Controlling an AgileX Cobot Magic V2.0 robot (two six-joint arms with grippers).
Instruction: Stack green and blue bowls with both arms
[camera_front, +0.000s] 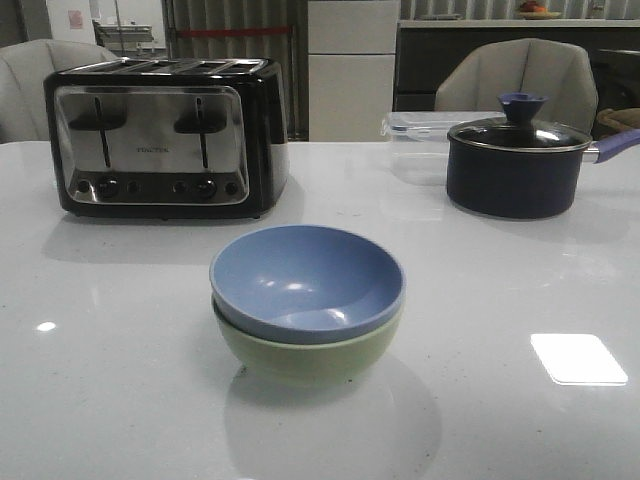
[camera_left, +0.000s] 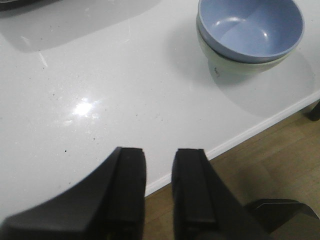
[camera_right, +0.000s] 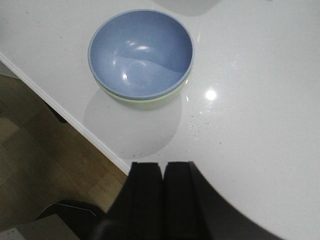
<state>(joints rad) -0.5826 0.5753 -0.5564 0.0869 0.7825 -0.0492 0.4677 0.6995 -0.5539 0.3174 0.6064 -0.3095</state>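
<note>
Nesting in the green bowl (camera_front: 310, 358) near table centre, the blue bowl (camera_front: 305, 282) looks stacked. Left gripper (camera_left: 159, 187) is slightly parted and empty; right gripper (camera_right: 162, 192) is closed and empty. Both hang near the table's near edge, so I judge nothing remains.

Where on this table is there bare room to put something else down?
Wide bare patches lie left and right of the stacked blue bowl and green bowl, and between them and the toaster. The back right is crowded: pot and clear container.

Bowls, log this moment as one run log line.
blue bowl nested in green bowl | left gripper open, empty | right gripper shut, empty | stack done
</note>
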